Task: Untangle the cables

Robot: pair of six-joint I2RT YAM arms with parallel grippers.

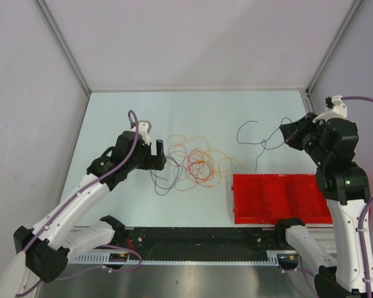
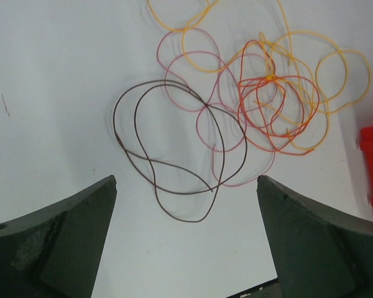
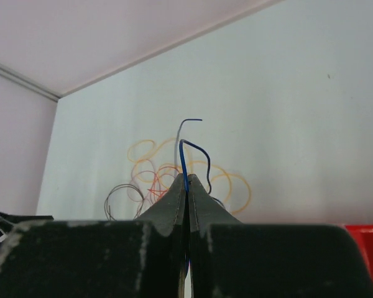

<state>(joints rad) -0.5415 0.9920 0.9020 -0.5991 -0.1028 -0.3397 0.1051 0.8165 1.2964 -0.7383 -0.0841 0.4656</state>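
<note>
Item: cables, partly sorted.
- Near edge: red tray [image 1: 280,198], right of the heap.
- Mid table [image 1: 112,112]: left gripper [image 1: 161,155] stood wide open and empty over the brown cable [image 2: 114,117], which lay at the fringe of the red-orange-yellow tangle [image 1: 199,164].
- Far right: right gripper [image 1: 285,133] was clamped on a dark cable [image 3: 182,155], clear of the tangle.
- Step, judged: separating strands singly.
- Next move: a low pinch on the brown loop alone.

The cables [image 2: 270,78] are yellow, orange-red, pink and dark brown, with one dark blue cable [image 3: 183,162], against a plain pale grey-white desk [image 1: 174,112], a bright red tray [image 1: 280,198], and the matte black left hand [image 2: 186,180] and right hand [image 3: 186,180].
</note>
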